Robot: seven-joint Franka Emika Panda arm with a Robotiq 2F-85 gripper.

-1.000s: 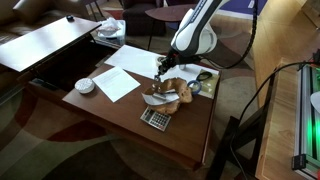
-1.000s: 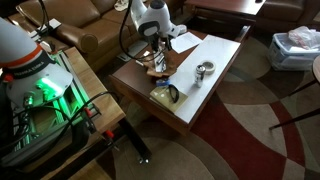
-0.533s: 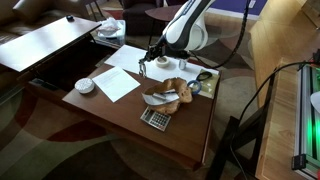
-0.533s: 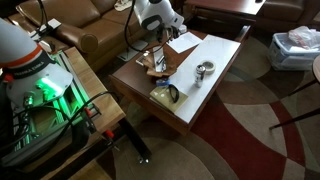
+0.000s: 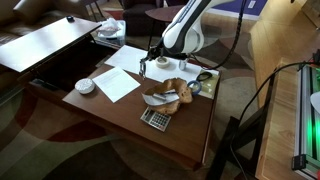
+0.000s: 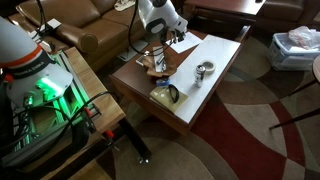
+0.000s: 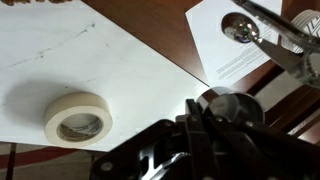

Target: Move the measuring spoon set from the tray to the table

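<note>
Several shiny spoons of the measuring spoon set [image 7: 241, 28] at the top right of the wrist view, one bowl over the corner of a printed sheet [image 7: 222, 58], handles running off toward the right edge; cannot tell whether lying on the paper or hanging above it. Gripper [image 5: 144, 67] up off the table [image 5: 105, 108] in an exterior view, hovering just past the far side of the tray [image 5: 183, 97]; fingertips only a dark blur low in the wrist view, so cannot tell whether clamped on anything or slack. Tray tan, near the middle of the table, with pale bits inside too small to make out. Flat grey keypad [image 5: 155, 118] just beside the tray's near edge. Small white bowl [image 5: 85, 86] toward the other side of the table, next to a sheet of paper [image 5: 118, 84]. Roll of cream tape [image 7: 77, 117] flat on a large white sheet [image 7: 70, 50], well apart from the spoons. Small metal cup [image 6: 204, 70] upright on the table, apart from the tray
</note>
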